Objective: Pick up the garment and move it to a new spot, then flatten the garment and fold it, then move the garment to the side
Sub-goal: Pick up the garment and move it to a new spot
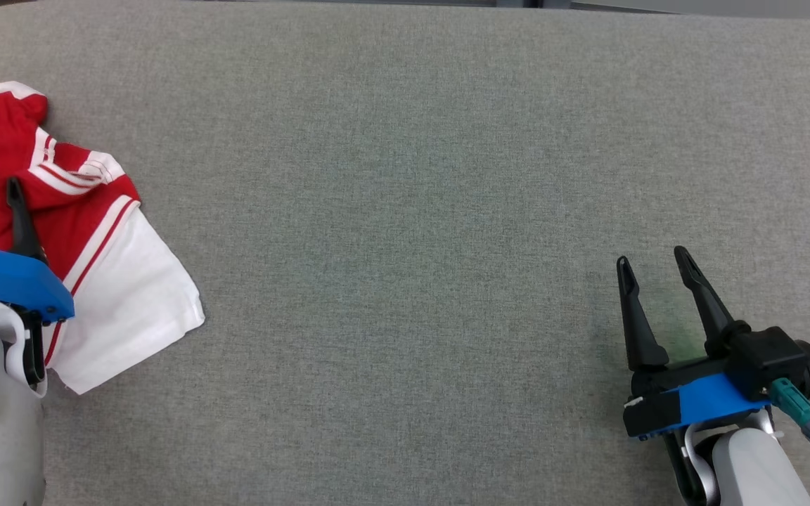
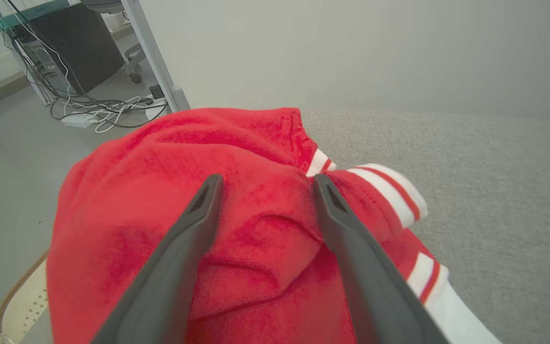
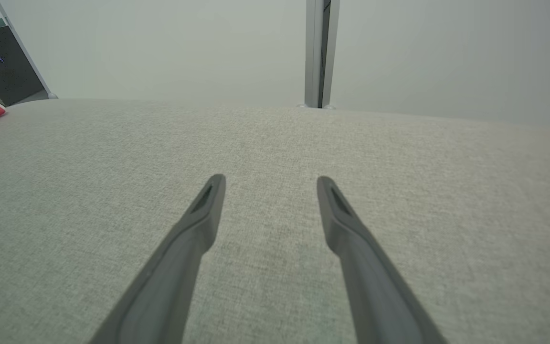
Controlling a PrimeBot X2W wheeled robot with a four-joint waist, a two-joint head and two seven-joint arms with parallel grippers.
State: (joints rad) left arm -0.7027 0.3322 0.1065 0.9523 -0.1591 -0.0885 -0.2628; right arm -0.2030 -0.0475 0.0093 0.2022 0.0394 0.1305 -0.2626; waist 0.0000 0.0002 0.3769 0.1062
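— Where is the garment (image 1: 95, 232)?

— At the far left of the tabletop (image 1: 405, 176), crumpled in a heap. Part of it runs off the left edge of my head view, so I cannot see all of it.

— Which way does it lie?

— Its long axis runs on a diagonal. The bunched red part with white stripes is farther from me and to the left. The flat white part is nearer to me and more toward the middle, and its corner points toward my side of the tabletop.

— And your left hand (image 2: 268, 180)?

— It is over the red part and spread wide, gripping nothing. In the left wrist view a raised fold of red cloth sits between its two tips. I cannot tell whether the tips touch the cloth or hang just above it.

— Your right hand (image 1: 652, 256)?

— It is also spread wide and holds nothing. It is low on the right, over bare grey tabletop and well apart from the garment. It points away from me, leaning a little to the left. In the right wrist view the garment is a small red-and-white patch at the left edge.
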